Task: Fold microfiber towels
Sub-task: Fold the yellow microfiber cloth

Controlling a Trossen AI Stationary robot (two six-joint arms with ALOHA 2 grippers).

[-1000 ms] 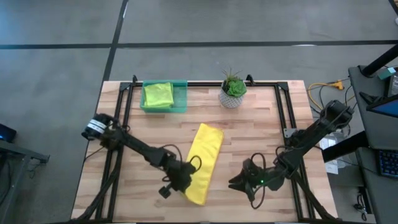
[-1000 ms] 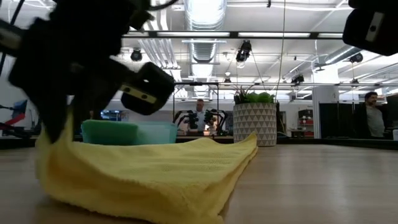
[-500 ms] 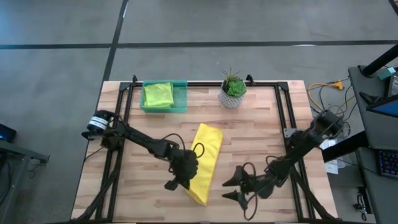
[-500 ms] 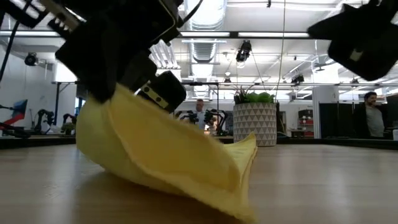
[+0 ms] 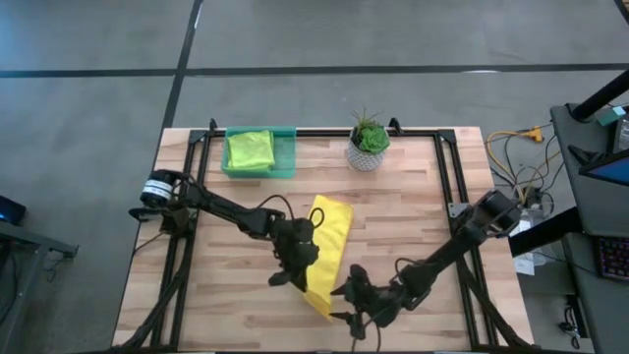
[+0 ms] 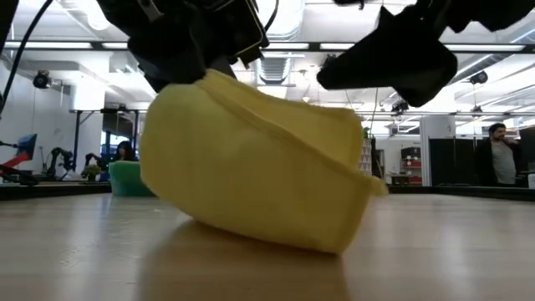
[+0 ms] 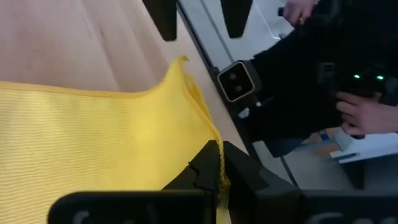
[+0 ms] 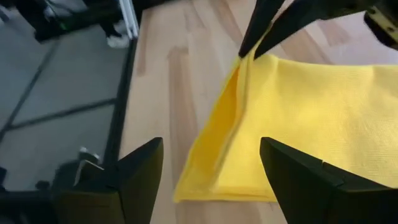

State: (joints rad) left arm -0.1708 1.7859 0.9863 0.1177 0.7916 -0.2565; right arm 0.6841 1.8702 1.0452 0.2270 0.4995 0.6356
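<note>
Across the wooden table [image 5: 236, 216], a yellow microfiber towel [image 5: 328, 241] is being held partly folded near the middle, its near end lifted off the surface while its far end is lying flat toward the potted plant [image 5: 369, 140]. From table height, the raised part is being shown as a draped yellow fold [image 6: 251, 176] hanging from above.

Over the towel's left edge, the left gripper [image 5: 293, 264] is being kept pinched on the cloth; in its wrist view the two dark fingers [image 7: 211, 168] are being pressed together with the yellow edge [image 7: 180, 99] caught between them.

Just beside the towel's near corner, the right gripper [image 5: 346, 303] is being held with its fingers spread wide and nothing between them; in its wrist view the two fingers [image 8: 140, 171] are framing the towel's folded corner [image 8: 217, 168] without touching it.

At the table's far left, a lime green towel [image 5: 250, 149] is being kept folded inside the see-through green tray [image 5: 285, 162].

Beyond the table's edge, a person's hand [image 7: 357, 115] is being shown in the left wrist view.
</note>
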